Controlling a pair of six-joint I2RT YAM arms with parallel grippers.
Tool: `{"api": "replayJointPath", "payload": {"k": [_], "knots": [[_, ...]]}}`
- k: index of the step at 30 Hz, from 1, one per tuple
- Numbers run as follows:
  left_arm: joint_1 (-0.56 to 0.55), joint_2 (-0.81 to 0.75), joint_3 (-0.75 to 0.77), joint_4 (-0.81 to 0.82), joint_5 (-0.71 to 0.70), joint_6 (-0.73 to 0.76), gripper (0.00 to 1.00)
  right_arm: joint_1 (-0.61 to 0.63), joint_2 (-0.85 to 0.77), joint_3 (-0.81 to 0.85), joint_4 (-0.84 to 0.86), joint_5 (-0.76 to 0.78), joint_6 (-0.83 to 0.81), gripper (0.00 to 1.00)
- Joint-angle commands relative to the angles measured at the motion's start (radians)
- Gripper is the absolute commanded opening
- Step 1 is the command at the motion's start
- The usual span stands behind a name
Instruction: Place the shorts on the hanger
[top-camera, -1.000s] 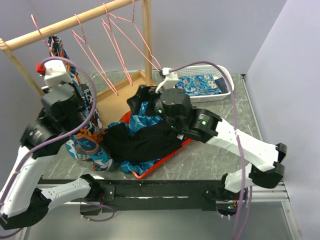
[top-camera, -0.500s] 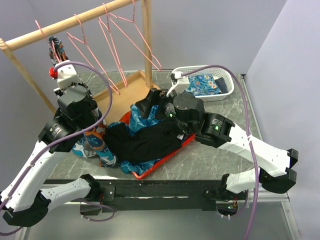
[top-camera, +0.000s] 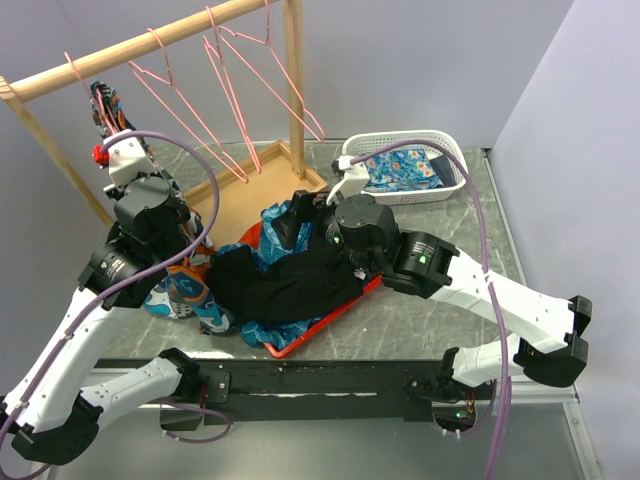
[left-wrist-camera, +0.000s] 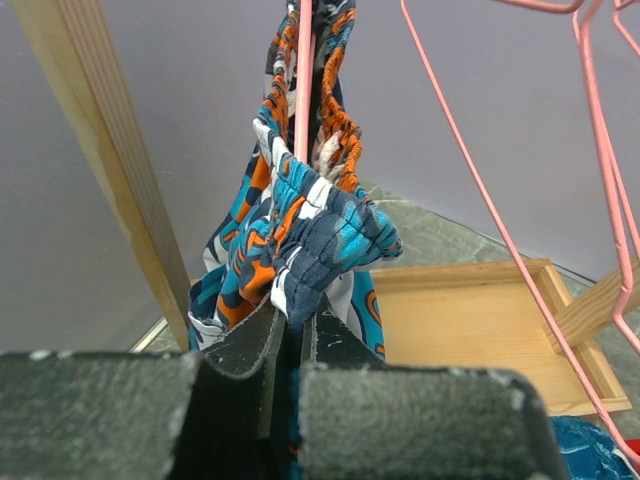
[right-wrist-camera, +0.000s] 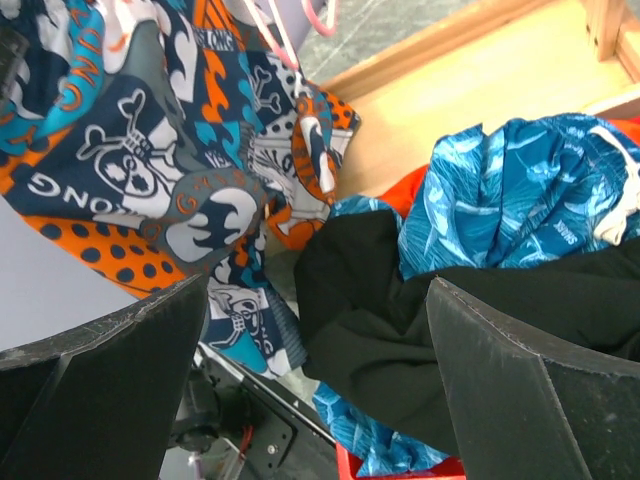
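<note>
The left gripper (left-wrist-camera: 292, 328) is clenched on a bunched fold of the shorts (left-wrist-camera: 322, 232). They rise straight above it along the hanger (left-wrist-camera: 303, 90), with their long axis near vertical. They seem draped over the wire, though the top is cropped. Further right, the right gripper (right-wrist-camera: 318, 292) hangs spread and empty over the black garment (right-wrist-camera: 380, 310), farther from the hanger than the left.

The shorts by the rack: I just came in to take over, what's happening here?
The left gripper is pinching the printed shorts, which are bunched around a pink hanger on the wooden rail. The right gripper is open above the black garment on the red tray, holding nothing.
</note>
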Motion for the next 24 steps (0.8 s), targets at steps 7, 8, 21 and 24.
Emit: {"api": "replayJointPath", "payload": {"k": [7, 8, 21, 24], "knots": [[0.034, -0.037, -0.061, 0.001, 0.048, -0.043, 0.1, -0.001, -0.039, -0.08, 0.092, -0.051, 0.013, 0.98], [0.034, -0.039, -0.059, -0.008, 0.052, -0.046, 0.11, 0.003, -0.037, -0.1, 0.116, -0.074, 0.01, 0.98], [0.037, -0.039, 0.01, -0.174, 0.111, -0.128, 0.36, 0.14, 0.089, -0.156, 0.244, -0.088, -0.087, 0.98], [0.036, -0.042, 0.031, -0.212, 0.125, -0.141, 0.48, 0.155, 0.122, -0.154, 0.256, -0.096, -0.09, 0.98]]}}
